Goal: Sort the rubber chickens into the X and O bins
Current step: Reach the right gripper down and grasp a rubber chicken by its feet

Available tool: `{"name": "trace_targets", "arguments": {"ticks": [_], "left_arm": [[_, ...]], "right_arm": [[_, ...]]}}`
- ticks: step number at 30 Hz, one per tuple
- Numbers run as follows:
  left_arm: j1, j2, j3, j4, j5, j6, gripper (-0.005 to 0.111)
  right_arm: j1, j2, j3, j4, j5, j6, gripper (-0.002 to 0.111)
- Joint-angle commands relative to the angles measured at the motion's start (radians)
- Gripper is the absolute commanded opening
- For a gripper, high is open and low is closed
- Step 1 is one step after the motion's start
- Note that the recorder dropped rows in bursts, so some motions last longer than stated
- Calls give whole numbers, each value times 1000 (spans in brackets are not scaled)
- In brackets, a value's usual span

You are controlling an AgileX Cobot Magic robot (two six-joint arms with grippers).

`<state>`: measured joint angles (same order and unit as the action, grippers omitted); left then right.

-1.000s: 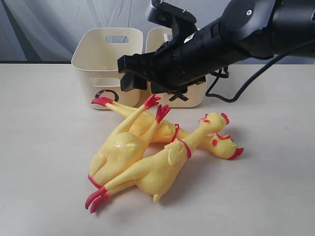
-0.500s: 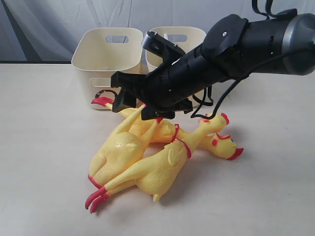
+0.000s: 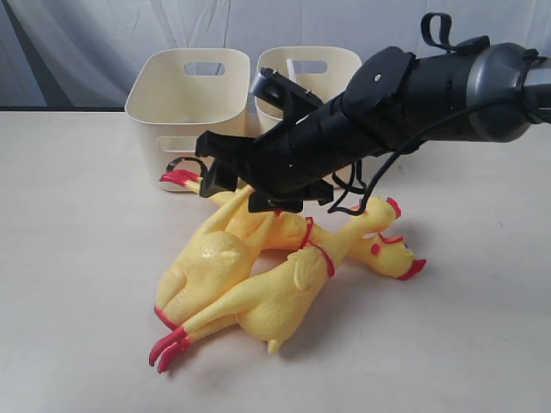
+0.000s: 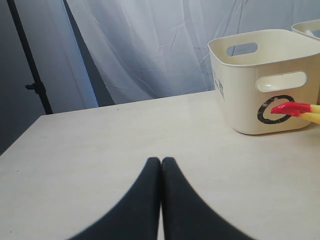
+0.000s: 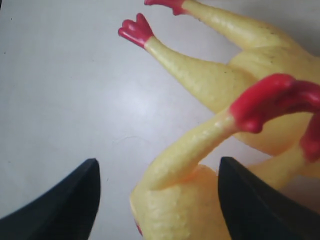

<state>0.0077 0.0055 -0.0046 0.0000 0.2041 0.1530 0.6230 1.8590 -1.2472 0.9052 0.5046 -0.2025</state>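
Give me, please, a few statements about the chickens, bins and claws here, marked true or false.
1. The right claw is open above the chickens. True.
2. The left claw holds a chicken. False: it is shut on nothing.
3. All three chickens lie heaped on the table. True.
4. The O bin lies tipped over. False: it stands upright.
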Motion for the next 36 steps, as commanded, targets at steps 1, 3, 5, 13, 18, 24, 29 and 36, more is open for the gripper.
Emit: {"name": "trace_targets", "arguments": {"ticks": [1,3,5,13,18,24,29,36], "left_arm": [[-1,-6,5,-6,-13,-7,0],[-1,-6,5,-6,-13,-7,0],[-1,-6,5,-6,-13,-7,0],[-1,-6,5,-6,-13,-7,0],[-1,-6,5,-6,-13,-7,0],[-1,-6,5,-6,-13,-7,0],[-1,-6,5,-6,-13,-7,0],[-1,-6,5,-6,-13,-7,0]], "right_arm": [[-5,1,-4,11,-48,-3,64],[-5,1,-4,11,-50,-3,64],[-5,1,-4,11,-42,-3,64],[-5,1,-4,11,-23,-3,64],[-5,1,-4,11,-41,-3,64],[-5,1,0,11,-19,-3,64],[-5,1,32,11,-22,-3,64],[-5,1,36,19,-75,-3,64]]}}
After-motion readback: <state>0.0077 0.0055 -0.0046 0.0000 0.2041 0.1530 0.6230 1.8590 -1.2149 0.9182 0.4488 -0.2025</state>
